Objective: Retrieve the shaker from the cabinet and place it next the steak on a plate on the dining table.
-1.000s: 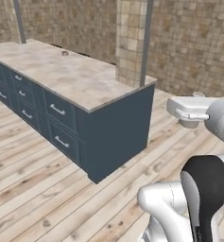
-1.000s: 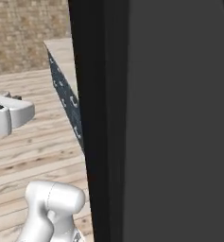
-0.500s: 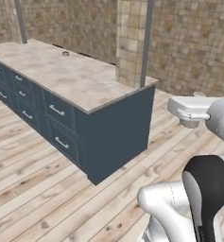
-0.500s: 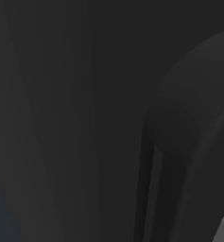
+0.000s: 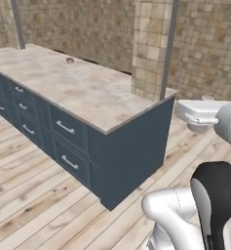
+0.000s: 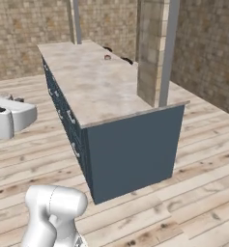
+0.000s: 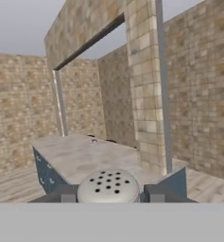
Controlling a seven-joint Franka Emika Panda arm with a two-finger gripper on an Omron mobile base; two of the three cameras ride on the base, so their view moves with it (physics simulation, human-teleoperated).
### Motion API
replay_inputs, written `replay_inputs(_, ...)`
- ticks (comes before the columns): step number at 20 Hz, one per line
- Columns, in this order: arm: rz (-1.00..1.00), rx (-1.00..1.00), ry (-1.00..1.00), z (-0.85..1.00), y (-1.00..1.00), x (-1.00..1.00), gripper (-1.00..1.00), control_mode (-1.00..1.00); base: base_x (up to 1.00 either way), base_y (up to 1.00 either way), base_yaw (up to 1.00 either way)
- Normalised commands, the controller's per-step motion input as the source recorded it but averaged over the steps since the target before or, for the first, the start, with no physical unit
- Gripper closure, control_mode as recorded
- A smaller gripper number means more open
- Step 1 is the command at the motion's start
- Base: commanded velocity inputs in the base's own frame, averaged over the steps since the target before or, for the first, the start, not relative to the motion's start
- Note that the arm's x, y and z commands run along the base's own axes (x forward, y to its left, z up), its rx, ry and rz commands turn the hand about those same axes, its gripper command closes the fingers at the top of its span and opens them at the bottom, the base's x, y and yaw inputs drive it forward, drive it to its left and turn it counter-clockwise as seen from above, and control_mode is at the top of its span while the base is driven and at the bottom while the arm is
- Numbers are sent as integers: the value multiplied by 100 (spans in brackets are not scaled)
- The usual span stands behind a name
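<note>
The shaker [image 7: 108,187], a grey-beige cylinder with a holed rounded cap, sits between my gripper's [image 7: 108,194] dark fingers [image 7: 68,194], which are shut on it. Ahead stands the dining table [image 7: 85,158], a long beige marbled top on a dark blue base [image 5: 136,146], also seen from the right [image 6: 101,87]. My white hand [image 5: 197,113] hovers off the table's near end, above the wooden floor. Far along the top lies a small round grey thing [image 5: 69,60], too small to tell whether it is the plate. The steak cannot be made out. The cabinet is out of view.
A tiled stone pillar [image 5: 148,49] with a grey metal post [image 6: 166,53] rises from the table's near corner. Drawers with silver handles [image 5: 66,128] line the table's long side. Wooden floor [image 6: 183,193] surrounds it, and brick walls stand behind.
The right base view, blocked by a dark surface before, now looks onto the dining table; the camera has moved. The left base view has shifted slightly. The shaker stays in the grip.
</note>
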Motion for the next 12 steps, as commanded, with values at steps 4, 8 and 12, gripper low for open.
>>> replay_inputs(4, 0, 0, 0, 0, 0, 0, 100, 100, 79, -82, -10)
replay_inputs(8, 0, 0, 0, 0, 0, 0, 100, 100, 26, -100, -19)
replay_inputs(12, 0, 0, 0, 0, 0, 0, 100, 100, 24, -100, -26)
